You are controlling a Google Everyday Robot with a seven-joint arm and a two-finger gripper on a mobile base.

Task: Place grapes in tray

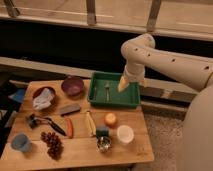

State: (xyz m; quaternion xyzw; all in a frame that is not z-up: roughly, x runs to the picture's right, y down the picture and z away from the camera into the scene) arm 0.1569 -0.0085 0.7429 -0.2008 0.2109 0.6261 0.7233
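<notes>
The grapes (52,144), a dark red-purple bunch, lie on the wooden table (75,155) near its front left, next to a small blue cup (20,142). The green tray (114,90) stands at the back right of the table with a fork (106,90) lying in it. My gripper (123,85) hangs from the white arm above the tray's right side, far from the grapes. Nothing shows in it.
A purple bowl (73,85) and a brown bowl with a white cloth (42,98) stand at the back left. An orange-red stick (70,127), a banana (90,123), a black tool (45,122), a white cup (124,134), an orange (110,119) and a metal cup (103,144) lie in between.
</notes>
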